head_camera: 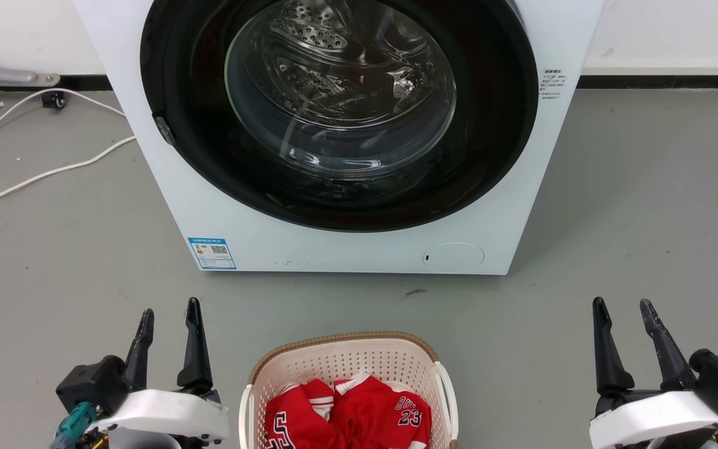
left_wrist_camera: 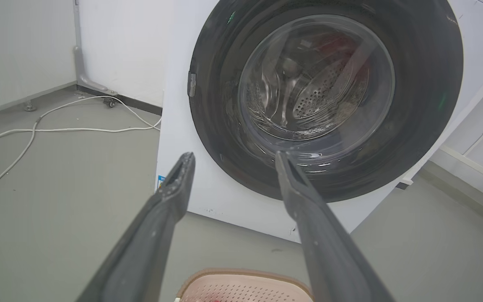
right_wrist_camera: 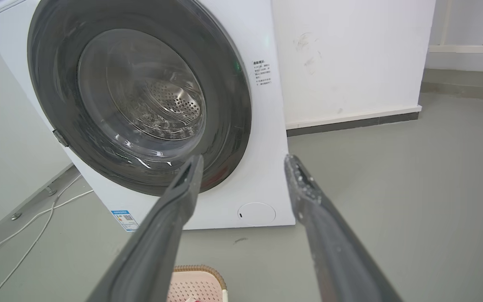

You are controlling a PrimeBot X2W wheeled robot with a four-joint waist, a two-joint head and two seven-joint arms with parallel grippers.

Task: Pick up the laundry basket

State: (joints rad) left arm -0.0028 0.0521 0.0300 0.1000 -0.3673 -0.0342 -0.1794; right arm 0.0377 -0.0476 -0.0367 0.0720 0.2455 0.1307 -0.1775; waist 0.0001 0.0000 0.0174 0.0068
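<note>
Before us stands the washing machine [head_camera: 346,249]; on the grey floor [head_camera: 646,206] in front of it sits the laundry basket [head_camera: 340,340], red jerseys [head_camera: 359,411] inside. It lies between our left gripper [head_camera: 170,308] and right gripper [head_camera: 621,304], well apart from both; each has its jaws parted, holding and touching nothing

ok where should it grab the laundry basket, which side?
Probably the white side handles: left hand to the left handle, right hand to the right handle, each from its own side. The laundry basket sits upright between both open hands; red clothes fill its middle.
</note>
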